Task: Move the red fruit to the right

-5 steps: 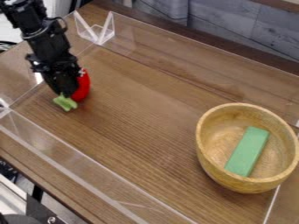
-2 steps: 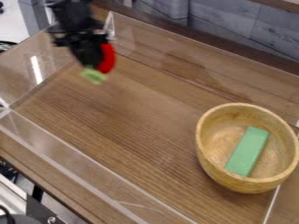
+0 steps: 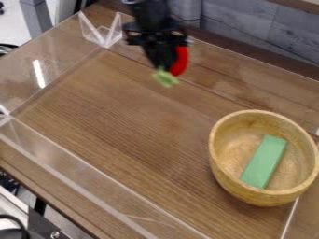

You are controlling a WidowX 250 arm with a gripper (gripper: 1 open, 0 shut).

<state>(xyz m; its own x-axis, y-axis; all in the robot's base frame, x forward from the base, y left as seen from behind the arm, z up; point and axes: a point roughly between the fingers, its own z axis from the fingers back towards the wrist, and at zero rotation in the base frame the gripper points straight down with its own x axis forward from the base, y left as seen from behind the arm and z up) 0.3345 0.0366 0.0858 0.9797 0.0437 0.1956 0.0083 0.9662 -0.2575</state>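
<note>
Looking down on the table (image 3: 112, 121), we saw the gripper (image 3: 166, 58) clamped narrowly on the fruit (image 3: 176, 63), holding it clear of the wood. It hung well left of the bowl (image 3: 237, 168), beyond its far rim; a green block (image 3: 264, 160) lay inside that bowl.

Robot arm (image 3: 145, 13): black, slim, boxy segments, matte finish. Gripper (image 3: 163, 51): black, two short dark fingers (image 3: 152, 49). Image blurred; cables, screws, markings indistinguishable.
</note>
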